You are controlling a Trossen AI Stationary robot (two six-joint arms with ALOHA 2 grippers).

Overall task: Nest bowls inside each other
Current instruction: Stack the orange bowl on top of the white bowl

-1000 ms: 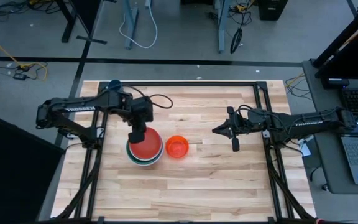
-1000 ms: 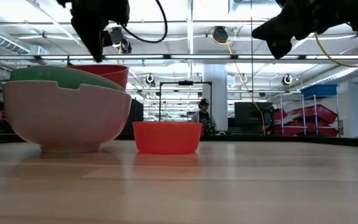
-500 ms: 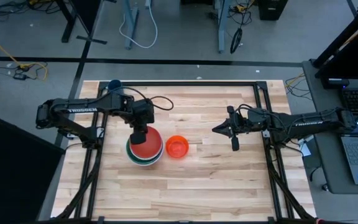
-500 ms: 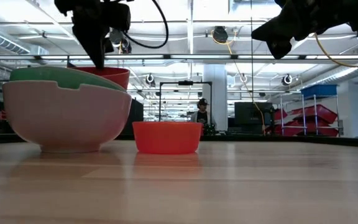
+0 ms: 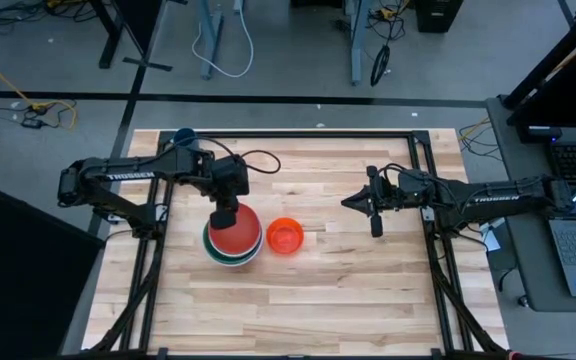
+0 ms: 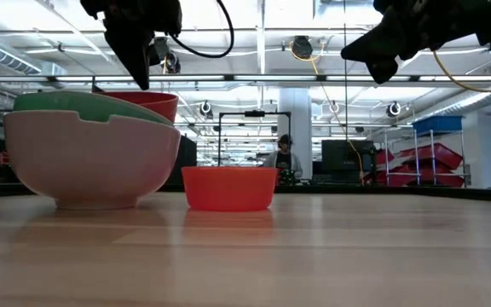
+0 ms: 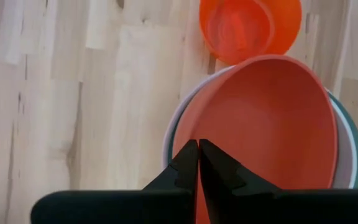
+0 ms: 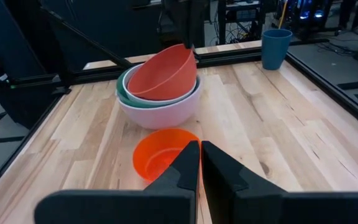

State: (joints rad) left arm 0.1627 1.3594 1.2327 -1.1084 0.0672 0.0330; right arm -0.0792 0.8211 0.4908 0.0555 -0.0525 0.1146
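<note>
1. Toward the table's [image 5: 368,310] left side, the left gripper [image 5: 225,216], fingers pressed together and holding nothing, hangs over the tilted red bowl [image 5: 236,232], probably to seat it in the green bowl [image 8: 124,93] and white bowl [image 6: 92,162].
2. Just beside the stack sits the small orange bowl [image 5: 285,236], un-nested; the right gripper [image 5: 374,226], also closed and empty, waits nearer the right edge.
3. Pale wood planks; a workshop lies beyond, and a blue cup [image 8: 276,48] stands at the far left corner.

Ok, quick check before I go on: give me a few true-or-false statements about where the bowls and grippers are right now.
1. The red bowl sits tilted in the stack of bowls. True.
2. The small orange bowl is already nested in the stack. False: it stands alone on the table, beside the stack.
3. The left gripper is shut, above the red bowl's rim. True.
4. The right gripper holds the small orange bowl. False: it is shut on nothing, off to the side.
5. The blue cup lies inside the big white bowl. False: it stands apart near the table's edge.
</note>
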